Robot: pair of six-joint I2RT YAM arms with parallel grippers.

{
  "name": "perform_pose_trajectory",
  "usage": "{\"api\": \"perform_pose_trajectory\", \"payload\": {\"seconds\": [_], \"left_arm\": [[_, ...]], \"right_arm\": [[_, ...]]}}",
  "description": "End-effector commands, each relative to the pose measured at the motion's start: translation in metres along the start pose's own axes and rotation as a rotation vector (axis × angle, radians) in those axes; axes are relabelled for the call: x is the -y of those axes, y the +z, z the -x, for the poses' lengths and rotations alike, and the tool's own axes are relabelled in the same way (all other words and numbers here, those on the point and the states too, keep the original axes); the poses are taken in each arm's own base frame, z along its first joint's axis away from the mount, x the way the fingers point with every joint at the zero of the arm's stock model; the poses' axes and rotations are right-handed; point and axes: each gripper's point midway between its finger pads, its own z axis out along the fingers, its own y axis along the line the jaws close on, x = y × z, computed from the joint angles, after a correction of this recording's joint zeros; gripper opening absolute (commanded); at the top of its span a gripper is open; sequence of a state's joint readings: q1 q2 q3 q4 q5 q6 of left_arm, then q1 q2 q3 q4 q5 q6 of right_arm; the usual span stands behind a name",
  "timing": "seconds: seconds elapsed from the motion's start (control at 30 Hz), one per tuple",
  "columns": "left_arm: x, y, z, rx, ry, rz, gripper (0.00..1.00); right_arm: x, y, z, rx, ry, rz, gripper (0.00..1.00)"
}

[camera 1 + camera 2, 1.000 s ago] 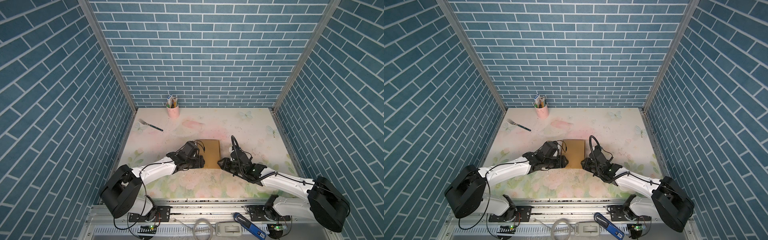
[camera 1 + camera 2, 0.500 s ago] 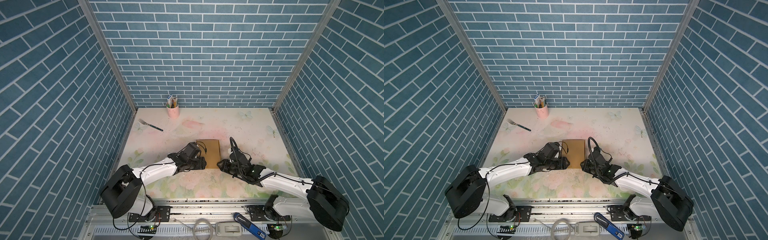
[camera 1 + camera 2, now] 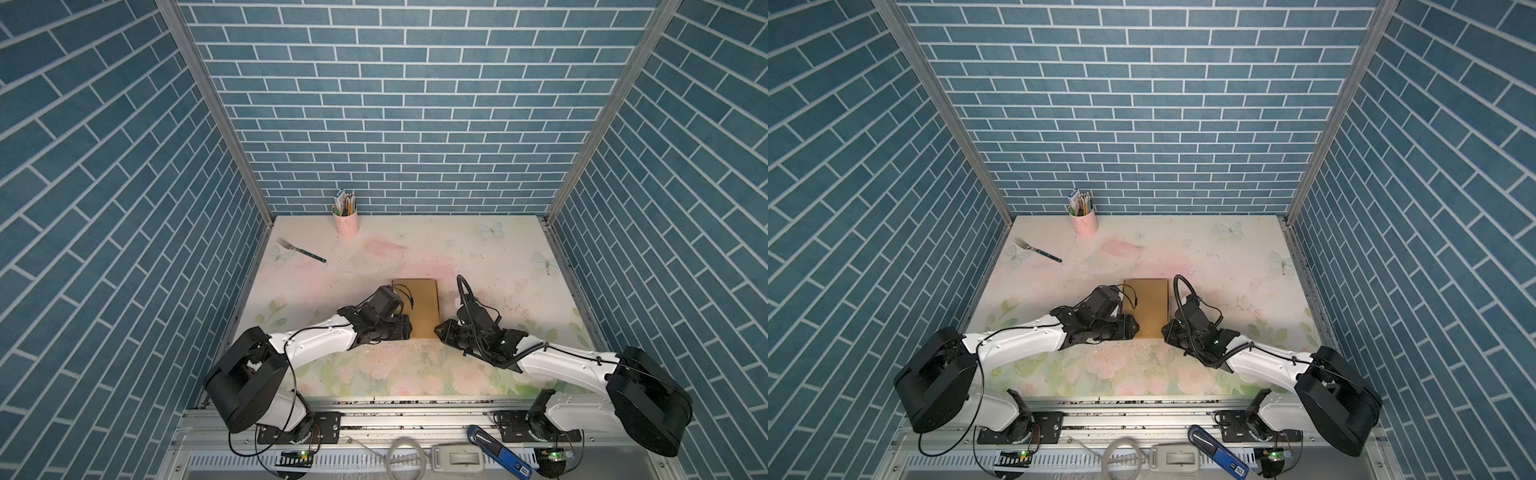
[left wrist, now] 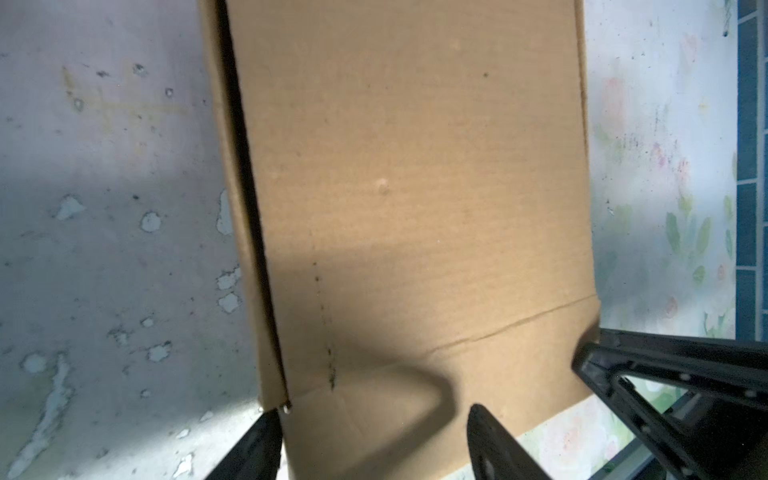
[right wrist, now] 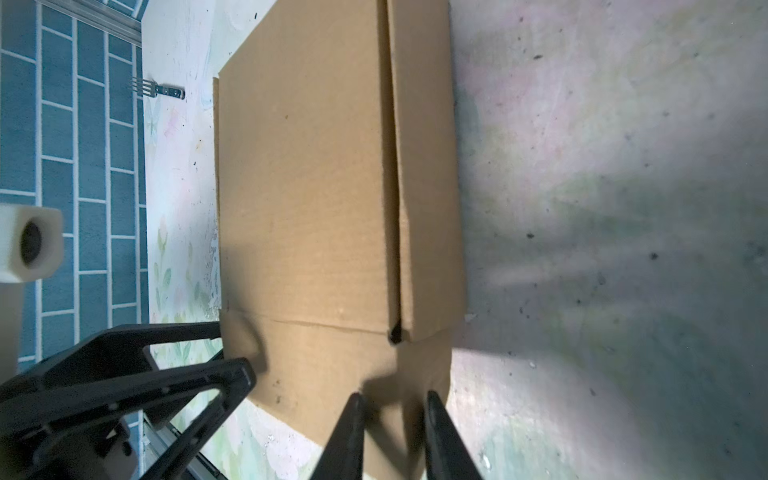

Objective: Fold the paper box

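Brown cardboard, the paper box (image 3: pixel 419 307) lies flat in the middle of the table (image 3: pixel 478 257), near flap (image 4: pixel 415 395) toward the 2 arms. Left gripper (image 4: pixel 374 415) straddles this flap, jaws spread. Right gripper (image 5: pixel 392 395) stands narrow at its corner, probably to lift it; a real pinch I cannot tell.

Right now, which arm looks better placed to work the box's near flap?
Probably right: the right gripper has both fingertips over the near flap of the paper box, jaws narrow; the left gripper straddles its corner, jaws wide.

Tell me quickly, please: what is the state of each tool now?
Left tool: open, jaws wide astride the near flap of the flat brown cardboard box.
Right tool: jaws narrow at the same flap; whether it grips cannot be told.
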State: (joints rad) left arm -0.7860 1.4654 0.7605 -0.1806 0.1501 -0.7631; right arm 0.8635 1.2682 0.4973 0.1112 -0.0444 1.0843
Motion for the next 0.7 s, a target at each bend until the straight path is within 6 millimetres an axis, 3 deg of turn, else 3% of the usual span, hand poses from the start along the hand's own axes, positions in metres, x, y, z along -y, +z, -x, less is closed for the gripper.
{"api": "perform_pose_trajectory", "payload": {"seconds": [0.0, 0.67], "left_arm": [[0.001, 0.005, -0.002, -0.005, 0.014, 0.001, 0.71], [-0.004, 0.009, -0.004, -0.008, 0.016, 0.013, 0.71]], "right_arm": [[0.005, 0.002, -0.001, 0.017, -0.002, -0.01, 0.23], [0.015, 0.005, -0.001, 0.044, -0.034, -0.021, 0.15]]}}
